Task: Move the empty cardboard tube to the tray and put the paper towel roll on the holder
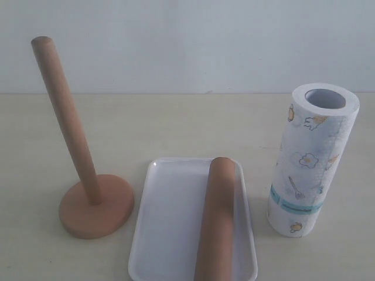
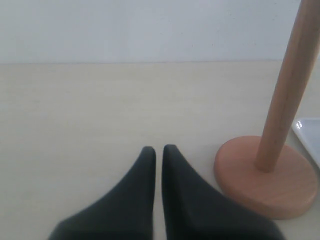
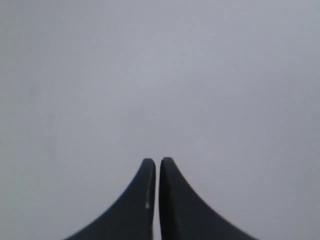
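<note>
Empty cardboard tube (image 1: 218,219): lying lengthwise inside the tray, along its right side; near end cut off by the edge of the exterior view.
Tray (image 1: 167,222): flat on the table (image 1: 176,123), between holder and roll; left part bare.
Paper towel roll (image 1: 307,164): standing upright on the table just right of the tray, hollow centre facing up, not touching it.
Holder (image 1: 77,146): left of the tray, rod bare, nothing threaded on it.
Left gripper (image 2: 158,150): fingers pressed together, holding nothing, low over the table near the holder's base (image 2: 267,172).
Right gripper (image 3: 157,161): fingers together, holding nothing; only a blank pale surface ahead, so position relative to the roll cannot be told.
Step in hand: tube part judged finished; roll part not yet begun.
Next move, as a judgement: right fingers spread wide, roll grasped, lifted above the rod's rounded top, hollow centre lined up, then lowered down the rod to the disc.
Count: one tube, one tray, one roll, one holder, two grippers.
</note>
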`<state>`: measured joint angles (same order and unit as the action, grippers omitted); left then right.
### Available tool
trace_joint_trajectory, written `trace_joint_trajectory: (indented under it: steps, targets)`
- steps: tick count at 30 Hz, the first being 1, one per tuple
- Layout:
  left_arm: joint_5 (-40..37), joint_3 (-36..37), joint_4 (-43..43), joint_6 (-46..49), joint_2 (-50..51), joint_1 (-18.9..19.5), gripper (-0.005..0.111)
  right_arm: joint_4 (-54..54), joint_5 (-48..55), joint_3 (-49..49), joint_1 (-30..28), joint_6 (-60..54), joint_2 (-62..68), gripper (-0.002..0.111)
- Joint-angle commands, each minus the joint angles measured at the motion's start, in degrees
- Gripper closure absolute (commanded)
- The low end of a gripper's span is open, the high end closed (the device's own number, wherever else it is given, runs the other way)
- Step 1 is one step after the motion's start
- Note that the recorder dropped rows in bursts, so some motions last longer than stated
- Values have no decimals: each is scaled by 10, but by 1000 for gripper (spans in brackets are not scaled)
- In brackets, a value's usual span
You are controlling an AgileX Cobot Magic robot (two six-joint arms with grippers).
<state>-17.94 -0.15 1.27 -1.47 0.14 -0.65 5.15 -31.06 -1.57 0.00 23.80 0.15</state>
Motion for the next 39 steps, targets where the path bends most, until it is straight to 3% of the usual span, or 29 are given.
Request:
trace_joint_trajectory:
  steps: [1, 4, 12, 21, 30, 39]
  targets:
    - [-1, 1, -6, 3, -1, 2, 103, -211, -15, -39, 0, 118, 10, 106]
    - [-1, 1, -6, 3, -1, 2, 103, -295, -15, -47, 0, 161, 51, 106]
    - [-1, 1, -6, 3, -1, 2, 103, -335, 35, -37, 0, 195, 250, 106]
    - [-1, 1, -6, 4, -1, 2, 103, -493, -61, 4, 0, 288, 472, 106]
    - [-1, 1, -6, 4, -1, 2, 103, -492, -72, 4, 0, 323, 572, 106]
    - [-1, 1, -6, 4, -1, 2, 103, -465, -74, 4, 0, 235, 571, 105]
